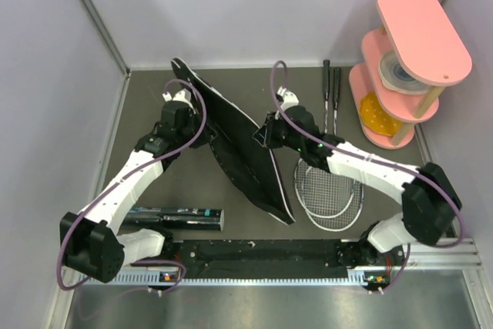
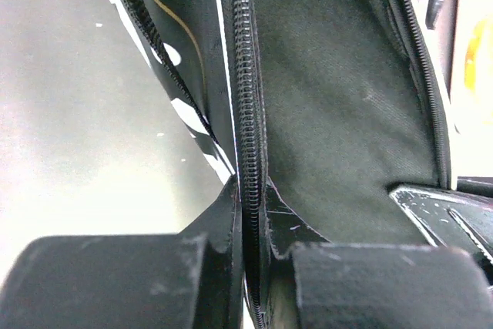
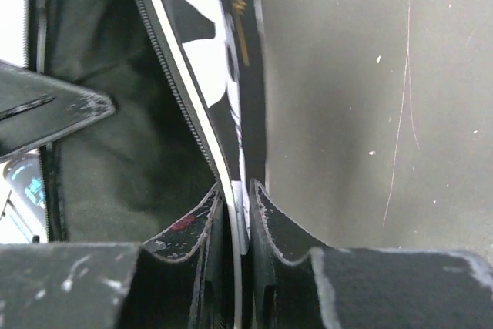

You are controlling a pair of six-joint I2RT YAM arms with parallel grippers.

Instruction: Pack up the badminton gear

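Observation:
The black racket-shaped bag stands on edge in the middle of the table, its mouth held apart from both sides. My left gripper is shut on the bag's left rim; in the left wrist view its jaws pinch the zipper edge. My right gripper is opening at the opposite rim, where its jaws straddle the white-piped edge. Two silver-framed rackets lie flat to the right of the bag, black handles pointing away. The long black shuttle tube lies near the left arm's base.
A pink tiered stand with a tape roll and a yellow item fills the far right corner. Grey walls close in the table on the left, back and right. The arms' mounting rail runs along the near edge.

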